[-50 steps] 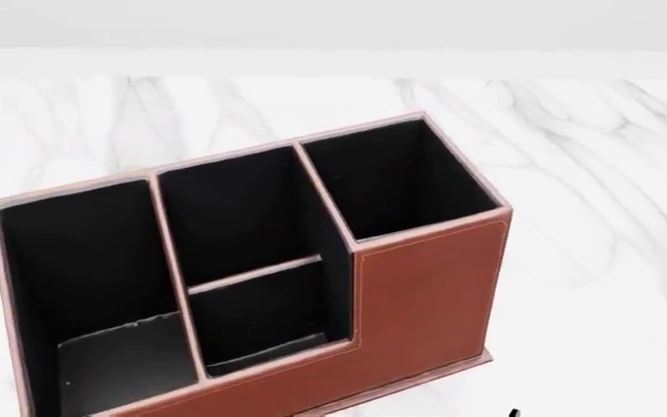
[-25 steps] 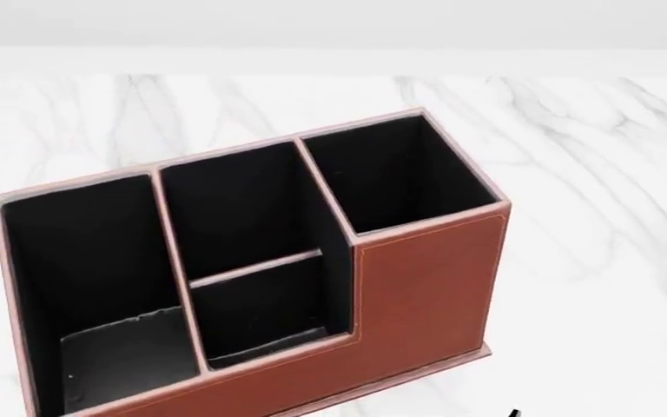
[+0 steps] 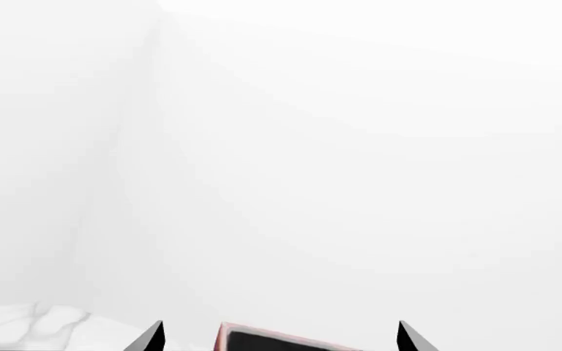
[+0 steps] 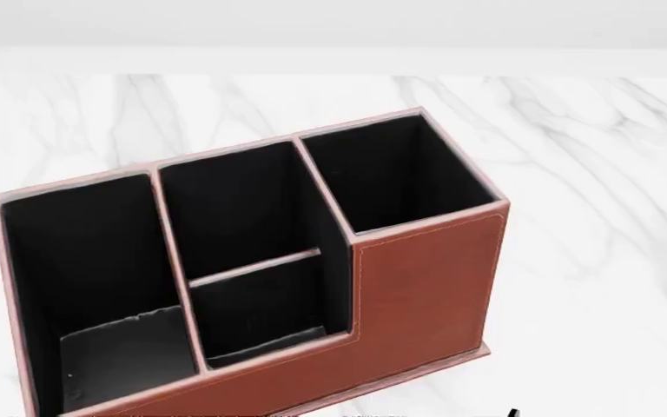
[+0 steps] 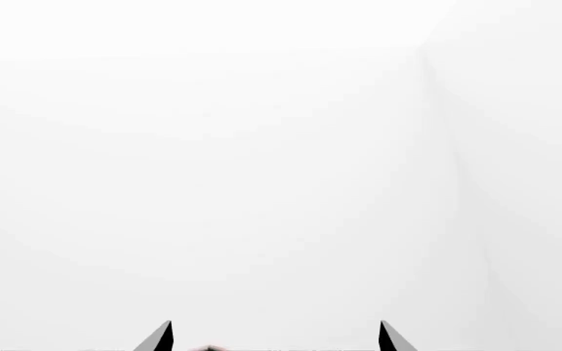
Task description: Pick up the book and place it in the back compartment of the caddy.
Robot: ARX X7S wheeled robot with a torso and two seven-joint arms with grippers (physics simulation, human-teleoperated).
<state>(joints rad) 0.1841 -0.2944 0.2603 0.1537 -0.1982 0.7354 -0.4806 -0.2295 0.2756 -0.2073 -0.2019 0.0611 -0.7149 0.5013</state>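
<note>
A reddish-brown leather-look caddy (image 4: 426,287) with a black lining and pale stitched rims stands on a white marble-veined counter (image 4: 589,174), filling most of the head view. It sits at a slant, its taller stepped end toward the right of that view. The tall square end cell (image 4: 398,174) is open and dark inside. The middle section is split by a thin pale-edged divider into two cells; the back compartment (image 4: 267,313) is the half of that pair behind the divider, on the far side in the head view, and only its black lining shows within it. The long undivided cell (image 4: 90,278) at the left end shows a grey-black floor and nothing else that can be made out.

The small black book appears in none of the three views, so its place cannot be told.

In the left wrist view, two dark fingertips of the left end effector (image 3: 279,338) stand well apart at the picture's edge, and a pale-rimmed corner of the caddy (image 3: 261,340) shows between them, with a strip of marble counter (image 3: 27,329) to one side. In the right wrist view, the right end effector (image 5: 276,338) also has its two dark tips spread wide, facing a plain white wall (image 5: 281,146).
</note>
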